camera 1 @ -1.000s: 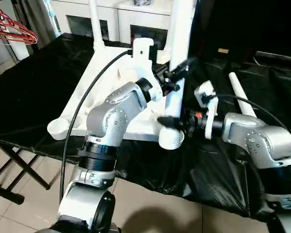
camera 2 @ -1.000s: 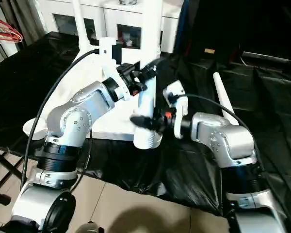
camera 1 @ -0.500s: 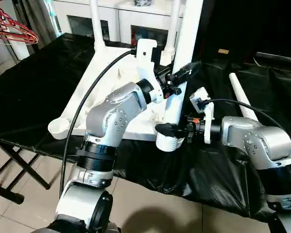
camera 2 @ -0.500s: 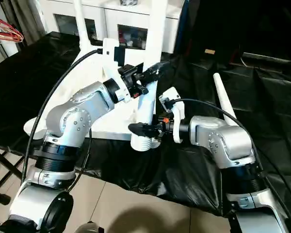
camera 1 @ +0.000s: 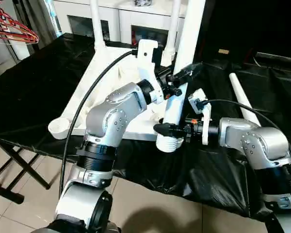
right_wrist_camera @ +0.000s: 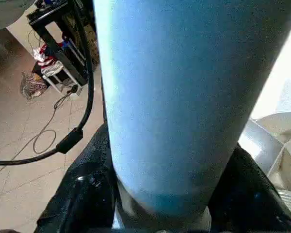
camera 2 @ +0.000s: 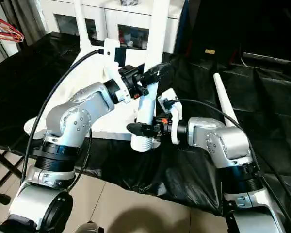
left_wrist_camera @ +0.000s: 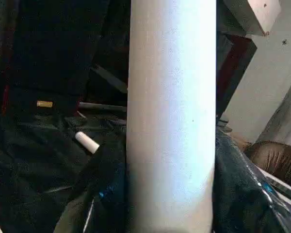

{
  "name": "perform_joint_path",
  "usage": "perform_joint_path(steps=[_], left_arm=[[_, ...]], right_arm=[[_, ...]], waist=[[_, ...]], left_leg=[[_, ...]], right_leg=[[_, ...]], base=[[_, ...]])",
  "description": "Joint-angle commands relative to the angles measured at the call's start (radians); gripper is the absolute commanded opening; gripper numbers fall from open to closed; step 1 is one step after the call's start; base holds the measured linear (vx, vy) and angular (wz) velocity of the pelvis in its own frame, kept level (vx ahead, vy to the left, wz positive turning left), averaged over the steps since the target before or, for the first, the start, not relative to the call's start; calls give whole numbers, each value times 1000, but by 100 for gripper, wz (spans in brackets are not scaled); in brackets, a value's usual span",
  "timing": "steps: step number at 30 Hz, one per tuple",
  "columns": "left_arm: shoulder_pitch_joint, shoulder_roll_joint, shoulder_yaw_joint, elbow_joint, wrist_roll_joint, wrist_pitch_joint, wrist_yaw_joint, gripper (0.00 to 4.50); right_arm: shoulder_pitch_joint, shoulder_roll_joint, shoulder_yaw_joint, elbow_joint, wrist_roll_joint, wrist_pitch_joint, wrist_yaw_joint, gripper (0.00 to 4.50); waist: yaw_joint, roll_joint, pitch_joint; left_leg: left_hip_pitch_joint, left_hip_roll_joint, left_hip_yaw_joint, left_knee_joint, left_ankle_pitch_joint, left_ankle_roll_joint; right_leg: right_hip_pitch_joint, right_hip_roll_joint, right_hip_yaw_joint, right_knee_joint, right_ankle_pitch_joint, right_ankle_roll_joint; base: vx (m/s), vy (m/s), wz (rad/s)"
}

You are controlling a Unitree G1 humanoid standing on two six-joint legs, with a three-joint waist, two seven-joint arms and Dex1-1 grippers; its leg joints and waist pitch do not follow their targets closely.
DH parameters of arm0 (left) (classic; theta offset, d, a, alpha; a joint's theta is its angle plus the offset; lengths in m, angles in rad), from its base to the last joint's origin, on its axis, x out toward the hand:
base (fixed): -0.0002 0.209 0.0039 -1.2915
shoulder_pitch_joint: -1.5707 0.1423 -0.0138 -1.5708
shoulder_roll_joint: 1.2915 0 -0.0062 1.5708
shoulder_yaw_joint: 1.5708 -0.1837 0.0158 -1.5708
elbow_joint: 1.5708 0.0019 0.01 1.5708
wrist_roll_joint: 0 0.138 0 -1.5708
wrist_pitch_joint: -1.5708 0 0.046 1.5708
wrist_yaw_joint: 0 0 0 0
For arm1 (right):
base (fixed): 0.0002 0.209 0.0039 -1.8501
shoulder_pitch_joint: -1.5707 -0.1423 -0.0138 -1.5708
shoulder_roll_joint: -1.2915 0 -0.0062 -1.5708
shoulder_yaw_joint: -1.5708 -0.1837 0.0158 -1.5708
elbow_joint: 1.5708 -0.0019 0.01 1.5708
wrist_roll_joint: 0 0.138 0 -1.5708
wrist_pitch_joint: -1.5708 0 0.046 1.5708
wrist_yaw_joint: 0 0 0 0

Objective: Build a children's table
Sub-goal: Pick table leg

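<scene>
I hold the table leg (camera 1: 177, 104) upright in both grippers, left gripper (camera 1: 180, 77) at twelve o'clock, right gripper (camera 1: 170, 130) low, steadying its ribbed end above the tabletop's (camera 1: 106, 77) corner socket.

- Surface (camera 1: 34, 92): a table draped in crinkled black plastic sheeting; the sheet hangs over the near edge. Dark folding legs (camera 1: 19, 170) show beneath its left end, standing on a beige tiled floor (camera 1: 150, 208).
- Table top (camera 1: 111, 77): white plastic, lying upside down on the left half of the surface, ribbed underside up; a round corner socket (camera 1: 58, 127) sits at the near edge.
- Two legs (camera 1: 95, 24) stand upright in the far sockets of the table top.
- Loose leg (camera 1: 241, 97): white, tapered, lying flat on the sheet toward the right side, well apart from the table top.
</scene>
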Motion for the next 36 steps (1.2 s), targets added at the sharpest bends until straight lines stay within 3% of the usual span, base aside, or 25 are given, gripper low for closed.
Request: perform_joint_path(steps=[1,9,10,17,19,23,25,26,28,29,30,31,32,36], left_arm=[[-17,1,-9,-24,-11,5,-24,180],[-15,-1,-5,-23,0,-16,-9,180],[-16,-3,-1,-20,0,-19,-4,236],[-20,-4,35,-24,-20,-66,-18,294],[-20,-3,44,-21,-8,-123,-24,299],[-19,6,63,-4,-18,-140,-45,299],[-14,61,43,53,40,-193,-70,299],[-13,95,27,90,76,-213,-81,299],[-10,148,-14,145,143,-255,-98,299],[-6,172,-41,167,176,-278,-117,299],[9,232,-115,223,257,-338,-173,299],[9,232,-115,223,257,-338,-173,299],[30,287,-189,281,320,-394,-269,299],[41,309,-222,314,342,-421,-326,299]], right_arm=[[-24,-1,-26,7,-4,-2,-12,198],[-22,3,-30,14,-1,-9,-18,193],[-22,4,-31,14,-2,-11,-19,193],[-5,25,-52,11,-9,-40,-55,193],[-2,40,-71,18,-11,-61,-81,192],[1,58,-94,28,-18,-90,-118,191],[11,72,-109,41,-45,-134,-165,191],[16,76,-111,52,-70,-167,-194,191],[20,80,-113,76,-111,-220,-240,191],[21,80,-115,89,-127,-238,-260,191],[22,79,-125,126,-164,-279,-312,191],[22,79,-125,126,-164,-279,-312,191],[25,79,-149,164,-192,-306,-374,191],[29,78,-162,181,-206,-321,-411,191]], waist=[[2,-21,-82],[3,-20,-82],[3,-21,-82],[3,-18,-83],[3,-16,-82],[0,-15,-84],[1,-13,-83],[-2,-7,-83],[-3,-6,-84],[-3,-5,-84],[-3,-1,-85],[-3,-1,-85],[-4,2,-86],[-7,3,-88]], left_leg=[[-3,-9,11,-59,-82,18],[-2,-8,11,-59,-83,17],[-3,-9,11,-59,-82,18],[-2,-9,11,-59,-89,15],[-2,-9,10,-60,-89,12],[0,-9,11,-60,-94,7],[0,-9,9,-62,-91,10],[0,-12,10,-63,-97,0],[3,-13,9,-65,-106,-18],[5,-13,9,-66,-108,-23],[5,-11,7,-67,-106,-28],[6,-11,7,-69,-110,-28],[6,-11,6,-68,-112,-41],[8,-11,11,-67,-106,-43]], right_leg=[[71,-36,32,-56,-129,-170],[71,-36,32,-55,-127,-172],[72,-36,32,-56,-125,-171],[71,-36,31,-57,-131,-174],[70,-36,31,-58,-131,-174],[69,-36,31,-57,-136,-166],[68,-36,31,-58,-132,-162],[67,-34,31,-62,-150,-137],[67,-34,31,-64,-185,-105],[64,-33,32,-64,-185,-103],[63,-34,30,-64,-176,-105],[60,-34,30,-67,-187,-98],[62,-34,31,-59,-161,-107],[63,-33,34,-50,-100,-147]], base=[[0,0,0],[0,0,0],[0,0,0],[0,0,0],[0,0,0],[0,0,0],[0,0,0],[0,0,0],[0,0,0],[0,0,0],[0,0,0],[0,0,0],[0,0,0],[0,0,0]])
